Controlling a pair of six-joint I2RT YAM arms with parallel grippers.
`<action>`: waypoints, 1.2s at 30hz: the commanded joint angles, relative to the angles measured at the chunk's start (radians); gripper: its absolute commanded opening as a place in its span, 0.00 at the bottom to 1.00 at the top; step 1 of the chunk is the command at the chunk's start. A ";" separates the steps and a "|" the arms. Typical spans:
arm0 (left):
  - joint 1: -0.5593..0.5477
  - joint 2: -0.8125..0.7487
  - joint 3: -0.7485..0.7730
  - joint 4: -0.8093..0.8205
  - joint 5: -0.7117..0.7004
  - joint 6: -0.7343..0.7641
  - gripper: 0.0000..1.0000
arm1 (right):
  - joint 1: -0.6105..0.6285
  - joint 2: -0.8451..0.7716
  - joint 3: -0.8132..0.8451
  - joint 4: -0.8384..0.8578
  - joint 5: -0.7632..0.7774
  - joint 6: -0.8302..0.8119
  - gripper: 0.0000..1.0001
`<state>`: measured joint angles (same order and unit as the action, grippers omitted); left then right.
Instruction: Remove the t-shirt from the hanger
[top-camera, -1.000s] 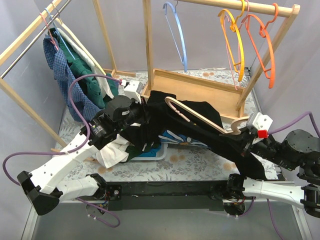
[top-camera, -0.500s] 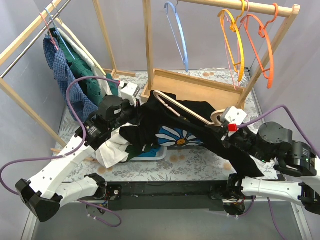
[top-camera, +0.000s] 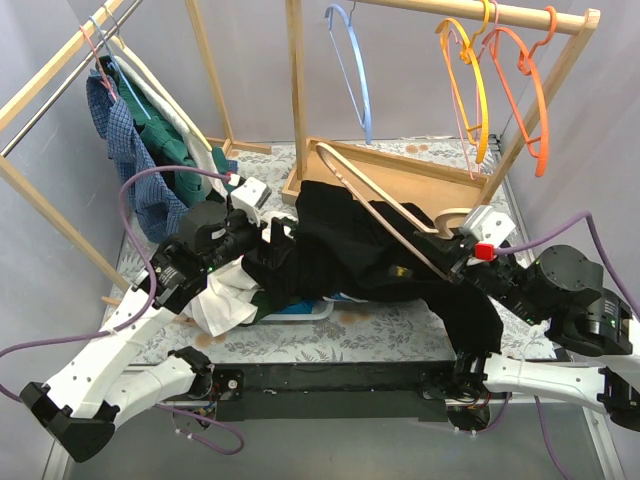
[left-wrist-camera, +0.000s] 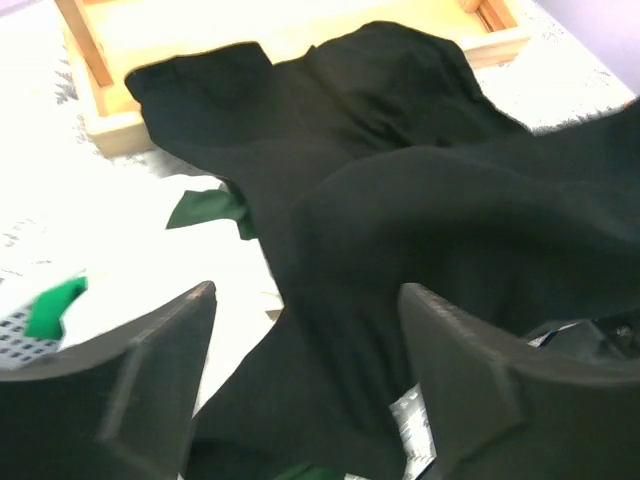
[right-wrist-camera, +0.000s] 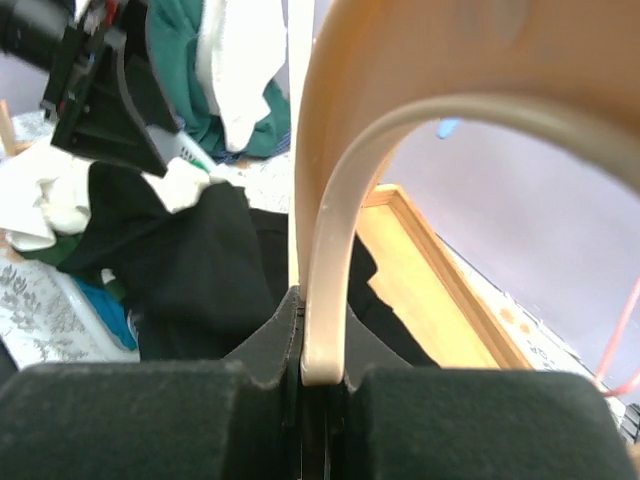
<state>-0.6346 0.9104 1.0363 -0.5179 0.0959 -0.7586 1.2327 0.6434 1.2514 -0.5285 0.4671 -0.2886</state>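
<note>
The black t-shirt (top-camera: 360, 250) lies spread across the middle of the table, its far edge over the wooden tray's rim; it also fills the left wrist view (left-wrist-camera: 400, 200). My right gripper (top-camera: 455, 250) is shut on the hook end of the cream hanger (top-camera: 380, 205), and the curved hook (right-wrist-camera: 340, 250) is pinched between its jaws (right-wrist-camera: 320, 340). The hanger's far arm rises bare above the shirt. I cannot tell whether its near end still sits in the cloth. My left gripper (top-camera: 275, 235) hovers open just over the shirt's left part (left-wrist-camera: 305, 300), with nothing between its fingers.
A wooden tray (top-camera: 400, 175) sits behind the shirt. On the rail above it hang a blue (top-camera: 355, 70), a yellow (top-camera: 475, 90) and an orange hanger (top-camera: 535, 100). The left rack holds hung clothes (top-camera: 140, 140). White and green garments (top-camera: 225, 300) are piled at the shirt's left.
My left gripper has opened and let go of the t-shirt, which has dropped flat over the daisy print. The right gripper has swung the hanger up and back toward the tray.
</note>
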 joint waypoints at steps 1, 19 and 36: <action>0.007 -0.057 0.094 -0.034 0.060 0.077 0.79 | -0.001 0.061 0.042 -0.045 -0.103 0.014 0.01; 0.007 -0.120 0.300 -0.200 0.551 0.107 0.79 | -0.019 0.306 0.177 -0.255 -0.382 0.008 0.01; 0.007 0.028 0.281 -0.306 0.765 0.222 0.62 | -0.021 0.446 0.310 -0.341 -0.602 -0.011 0.01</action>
<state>-0.6304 0.9592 1.3216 -0.7540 0.8158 -0.5938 1.2167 1.1030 1.5093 -0.8951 -0.1024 -0.2878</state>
